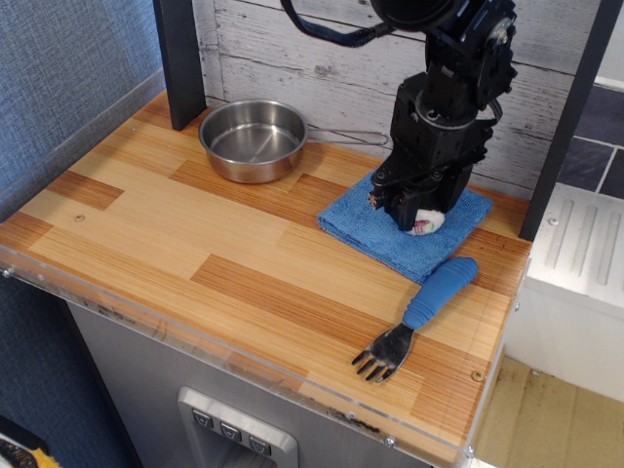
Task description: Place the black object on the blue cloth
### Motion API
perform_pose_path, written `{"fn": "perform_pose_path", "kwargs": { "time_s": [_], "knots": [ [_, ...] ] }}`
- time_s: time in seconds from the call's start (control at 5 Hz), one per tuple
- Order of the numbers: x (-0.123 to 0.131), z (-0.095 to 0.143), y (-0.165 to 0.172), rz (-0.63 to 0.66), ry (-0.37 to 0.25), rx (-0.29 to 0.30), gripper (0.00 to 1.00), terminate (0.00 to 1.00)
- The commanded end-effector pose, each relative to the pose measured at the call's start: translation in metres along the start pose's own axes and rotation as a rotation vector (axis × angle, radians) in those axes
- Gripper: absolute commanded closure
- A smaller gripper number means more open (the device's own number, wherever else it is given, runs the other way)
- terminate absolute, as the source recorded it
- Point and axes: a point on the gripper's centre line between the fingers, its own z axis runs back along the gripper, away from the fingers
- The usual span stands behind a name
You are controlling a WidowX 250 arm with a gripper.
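The blue cloth (385, 237) lies at the back right of the wooden table. My black gripper (414, 216) is lowered onto the cloth's right half. The black object (425, 223), a small plush sushi roll, shows only its white end with the red-green centre between the gripper's fingers, at the level of the cloth. The fingers stand close on either side of it and appear shut on it. The roll's black wrap is hidden by the gripper.
A steel pan (253, 139) stands at the back left of the cloth. A blue-handled fork (419, 314) lies in front of the cloth near the table's right front. A dark post (181, 60) rises behind the pan, and a plank wall backs the table.
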Motion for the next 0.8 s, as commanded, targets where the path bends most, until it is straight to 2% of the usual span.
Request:
{"fn": "perform_pose_path", "kwargs": {
  "time_s": [0.0, 0.4, 0.6],
  "knots": [
    [0.009, 0.012, -0.003, 0.039, -0.003, -0.013, 0.0, 0.0],
    [0.008, 0.019, 0.002, 0.045, 0.009, -0.016, 0.0, 0.0],
    [0.01, 0.032, 0.0, 0.055, 0.019, -0.051, 0.0, 0.0]
  ]
}}
